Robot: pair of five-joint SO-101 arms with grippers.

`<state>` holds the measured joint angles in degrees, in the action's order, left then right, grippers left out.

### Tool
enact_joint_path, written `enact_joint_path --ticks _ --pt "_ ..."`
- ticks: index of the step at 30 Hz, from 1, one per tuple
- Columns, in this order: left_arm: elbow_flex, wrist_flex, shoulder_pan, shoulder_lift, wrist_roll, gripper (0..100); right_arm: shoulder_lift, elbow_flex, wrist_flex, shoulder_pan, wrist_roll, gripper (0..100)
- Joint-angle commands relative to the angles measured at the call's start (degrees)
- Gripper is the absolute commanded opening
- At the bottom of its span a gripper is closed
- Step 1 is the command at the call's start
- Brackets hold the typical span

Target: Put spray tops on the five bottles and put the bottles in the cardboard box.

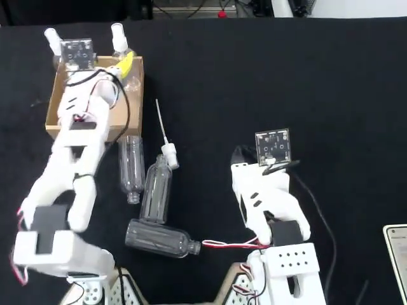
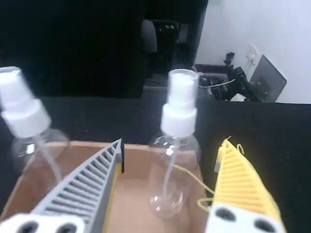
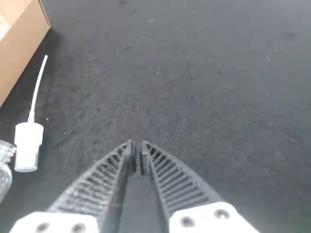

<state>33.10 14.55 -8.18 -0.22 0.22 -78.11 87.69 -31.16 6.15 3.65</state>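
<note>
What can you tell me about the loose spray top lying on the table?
The loose spray top is white plastic: a short cylindrical head with a long thin dip tube. It sits on no bottle and lies flat on the black table, its tube end near the cardboard box. Its head lies beside an open bottle; contact unclear.

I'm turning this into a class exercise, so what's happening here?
The left gripper is open over the cardboard box, where two bottles with spray tops stand upright. Three bottles without tops lie on the black table beside the box, with one loose spray top near them. The right gripper is shut on nothing, over bare table. So two of five bottles are boxed.
</note>
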Motion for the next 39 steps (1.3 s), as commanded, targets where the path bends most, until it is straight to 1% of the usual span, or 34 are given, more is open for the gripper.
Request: enact_joint_path --ticks 1,3,5,6,9,11,14,18,22,25,28,32,34,39 --pt "0.2 -17.5 -1.9 -13.2 0.2 30 -0.7 -0.4 1.5 0.8 -0.4 1.5" --pt "0.2 -27.2 -2.4 -18.4 0.1 30 -0.7 -0.4 1.4 0.8 -0.4 1.5" --pt "0.2 -35.2 -2.8 -22.4 -0.7 30 -0.7 -0.3 1.4 0.8 -0.4 1.5" --pt "0.4 -38.3 -3.4 -24.3 -2.6 30 -0.7 -0.3 1.4 0.8 -0.4 1.5" --pt "0.8 -44.8 -5.5 -27.7 -12.7 30 -0.7 -0.3 1.3 0.8 -0.4 1.5" --pt "0.9 -48.7 -6.0 -28.8 -16.9 30 -0.7 -0.3 1.3 0.8 -0.4 1.5" --pt "0.7 -55.6 -5.8 -29.3 -16.0 30 -0.7 -0.3 1.3 0.8 -0.5 1.5" --pt "-1.9 -70.2 -4.0 -29.5 -15.4 30 -0.7 -0.3 1.3 0.9 -0.5 1.5" --pt "-5.5 -84.5 -0.4 -29.2 -17.9 30 -0.7 -0.3 1.3 0.9 -0.5 1.5" --pt "-5.7 -91.3 3.6 -29.5 -17.8 30 -0.7 -0.3 1.3 0.9 -0.5 1.5" --pt "-5.6 -94.3 8.7 -29.3 -17.9 30 -0.7 -0.3 1.3 0.9 -0.5 1.5" --pt "-3.1 -94.1 16.5 -29.5 -17.6 30 -0.7 -0.3 1.3 0.6 -0.4 1.5" --pt "-0.8 -92.5 20.0 -29.5 -17.5 30 -0.7 -0.3 1.3 0.6 -0.4 1.5" --pt "5.8 -84.5 24.6 -29.5 -17.5 30 -0.7 -0.3 1.3 0.5 -0.2 1.5"
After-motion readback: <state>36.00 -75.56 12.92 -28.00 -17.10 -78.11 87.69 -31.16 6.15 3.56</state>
